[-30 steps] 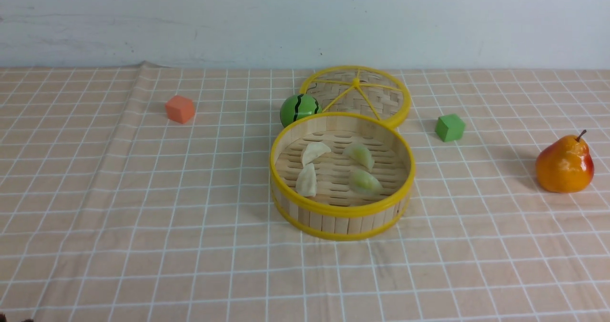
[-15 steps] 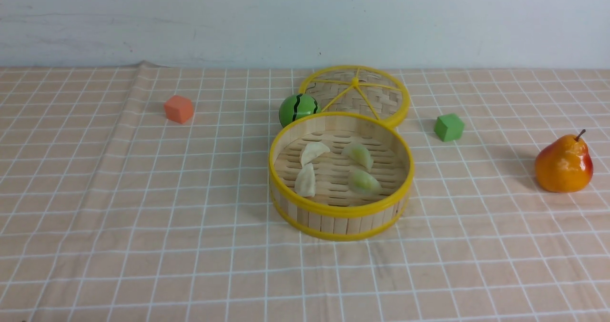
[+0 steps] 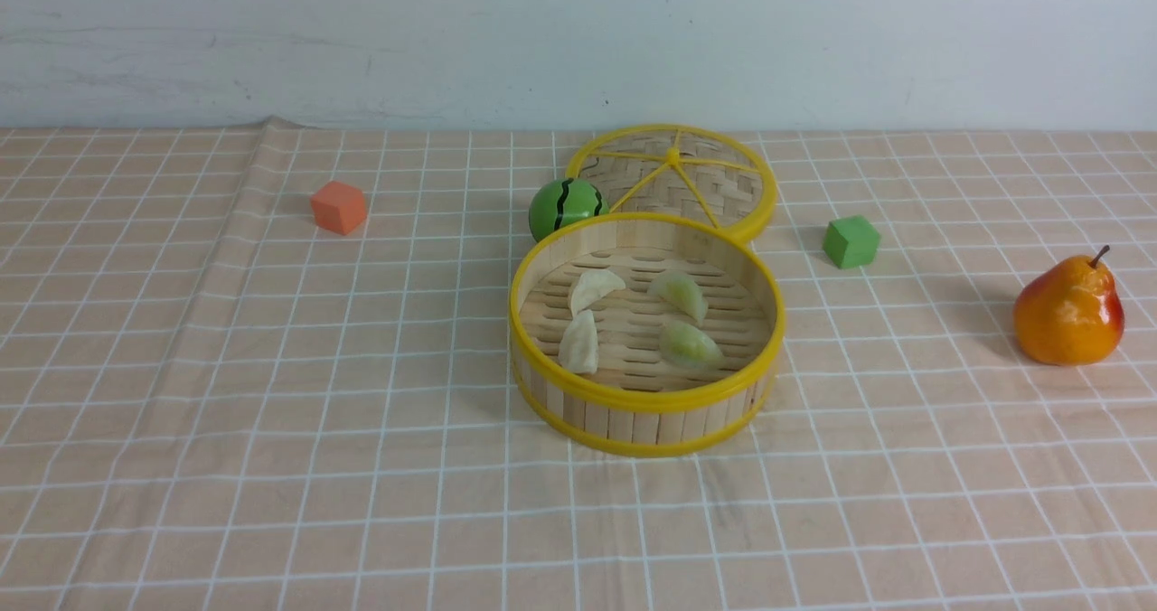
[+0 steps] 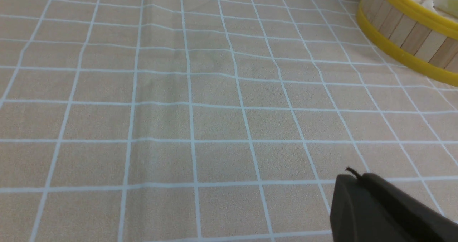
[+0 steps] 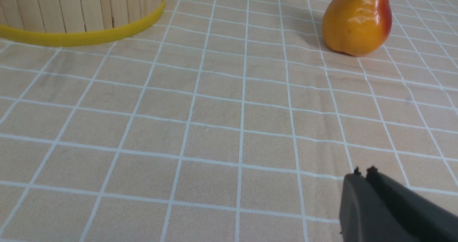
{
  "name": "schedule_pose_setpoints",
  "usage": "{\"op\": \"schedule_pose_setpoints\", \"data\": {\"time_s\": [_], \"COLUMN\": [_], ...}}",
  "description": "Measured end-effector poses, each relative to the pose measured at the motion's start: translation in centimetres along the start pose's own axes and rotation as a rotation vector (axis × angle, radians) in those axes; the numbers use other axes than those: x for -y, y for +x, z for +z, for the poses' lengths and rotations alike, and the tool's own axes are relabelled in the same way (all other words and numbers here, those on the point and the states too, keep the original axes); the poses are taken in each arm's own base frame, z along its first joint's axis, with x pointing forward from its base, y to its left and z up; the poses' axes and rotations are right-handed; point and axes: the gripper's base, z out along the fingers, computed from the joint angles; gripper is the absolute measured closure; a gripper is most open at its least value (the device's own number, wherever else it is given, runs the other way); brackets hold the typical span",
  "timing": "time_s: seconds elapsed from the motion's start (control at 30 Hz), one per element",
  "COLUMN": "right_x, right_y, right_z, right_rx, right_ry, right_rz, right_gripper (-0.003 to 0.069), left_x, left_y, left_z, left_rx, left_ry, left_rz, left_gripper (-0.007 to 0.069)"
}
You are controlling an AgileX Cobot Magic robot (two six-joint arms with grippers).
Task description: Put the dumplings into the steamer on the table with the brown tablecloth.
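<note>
I see all 4 dumplings (image 3: 633,320) lying inside the steamer (image 3: 647,403) on the brown tablecloth (image 3: 271,394). They look light, soft and slick; I'd pinch one across its plump middle. Both the left gripper (image 4: 352,179) and right gripper (image 5: 363,174) sit pressed together, empty, near the table.

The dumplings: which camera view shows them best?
The front view: all four dumplings lie unobstructed on the slatted floor of the steamer. The left wrist view catches only slivers of them above the rim at a corner. The right wrist view shows only the steamer's outer wall, no dumplings.
</note>
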Motion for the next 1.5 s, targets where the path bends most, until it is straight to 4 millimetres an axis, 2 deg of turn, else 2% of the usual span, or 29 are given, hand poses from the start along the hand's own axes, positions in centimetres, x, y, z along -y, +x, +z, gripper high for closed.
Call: {"op": "schedule_pose_setpoints", "data": {"time_s": [1.5], "right_x": [0.0], "right_y": [0.01], "right_z": [0.0], "right_rx": [-0.001], "right_ry": [0.0], "right_rz": [-0.002], "right_gripper": [0.056], "left_x": [0.01], "left_y": [0.01], "left_z": [0.0], "left_rx": [-0.001], "left_ry": [0.001], "left_rz": [0.0], "left_gripper": [0.0637]}}
